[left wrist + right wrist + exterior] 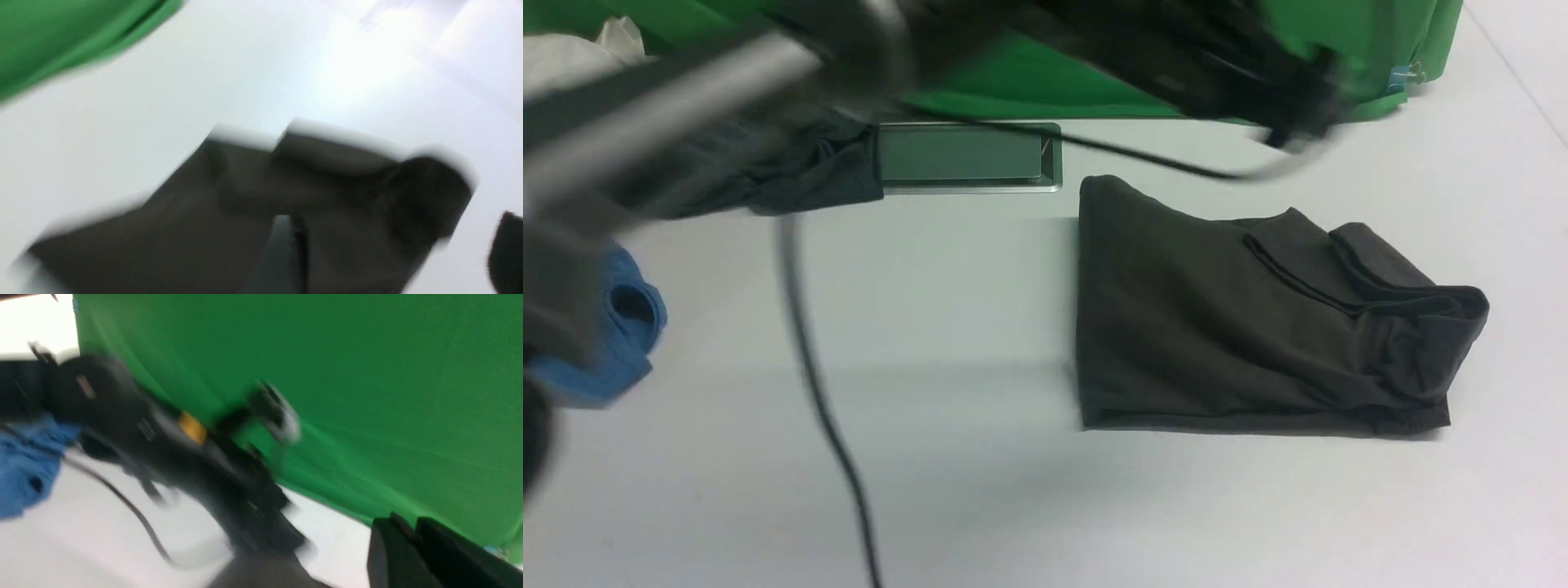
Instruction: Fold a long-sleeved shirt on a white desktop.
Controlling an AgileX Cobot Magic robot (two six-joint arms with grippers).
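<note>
The long-sleeved shirt (1241, 327) lies folded into a compact black block on the right half of the white desktop (964, 343). Its collar end is bunched at the right. In the left wrist view my left gripper (396, 253) hangs open over the shirt (245, 212), its fingers (286, 249) far apart and holding nothing. My right gripper (404, 524) points at the green backdrop, jaws close together with nothing between them. The left arm shows only as a blurred streak along the top.
A grey metal-framed hatch (968, 155) sits at the back middle. A dark grey-teal garment (800, 171) lies beside it and a blue shirt (621, 335) at the left edge. A green cloth backdrop (1029, 82) closes off the rear. A black cable (825, 408) hangs across the left.
</note>
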